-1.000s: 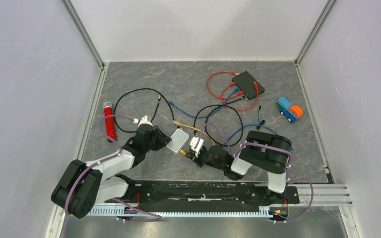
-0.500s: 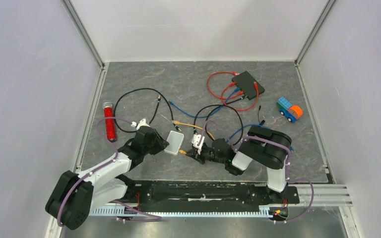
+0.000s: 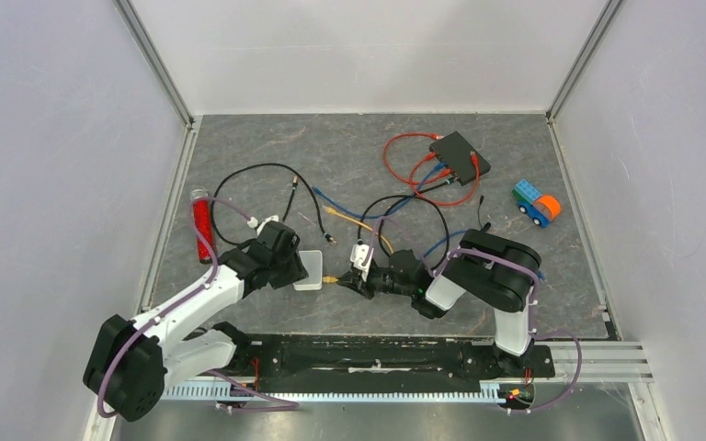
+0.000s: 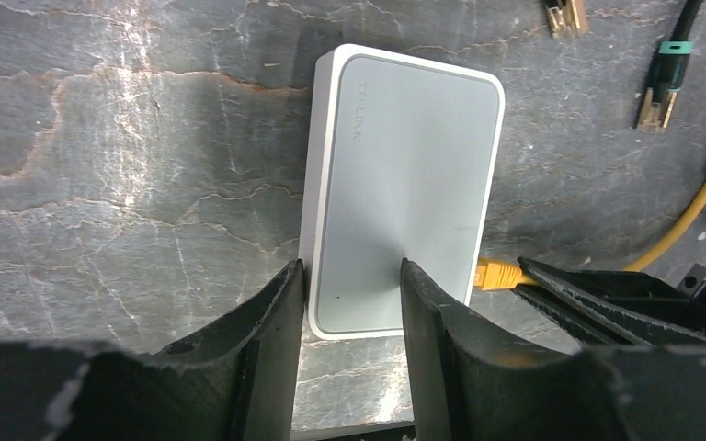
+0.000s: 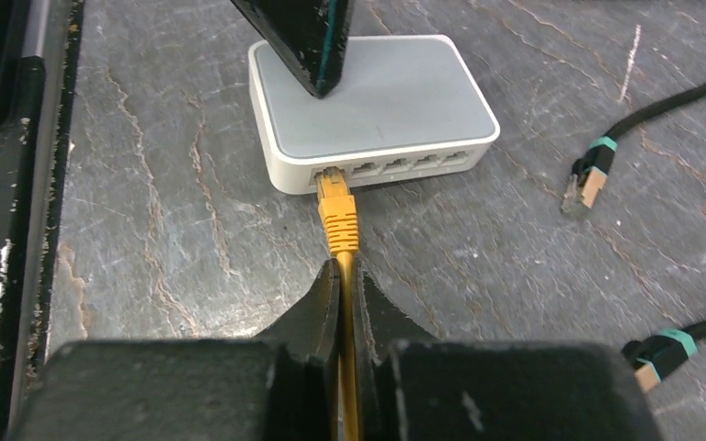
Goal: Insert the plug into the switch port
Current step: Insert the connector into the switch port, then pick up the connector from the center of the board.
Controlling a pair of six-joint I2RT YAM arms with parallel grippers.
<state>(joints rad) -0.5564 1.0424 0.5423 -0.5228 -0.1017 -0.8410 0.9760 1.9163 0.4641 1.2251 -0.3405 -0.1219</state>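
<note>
The white switch (image 3: 309, 269) lies flat on the table, its row of ports facing right towards my right arm. In the left wrist view the switch (image 4: 404, 175) sits under my left gripper (image 4: 351, 271). That gripper's jaws are apart, with one finger against the switch's left side and the other resting on its top. My right gripper (image 5: 343, 266) is shut on the yellow cable just behind the yellow plug (image 5: 338, 216). The plug's tip sits in the leftmost port (image 5: 329, 176). The plug also shows in the top view (image 3: 330, 277).
A black switch (image 3: 460, 156) with red and blue cables sits at the back right. A toy truck (image 3: 537, 204) is to its right and a red tube (image 3: 204, 228) lies at the left. Black cables loop over the middle. Loose plugs (image 5: 586, 184) (image 5: 657, 354) lie right of the white switch.
The left gripper turned the white switch and slid it left and nearer. The right gripper hardly moved with the yellow plug, whose tip is now at the switch's end port.
</note>
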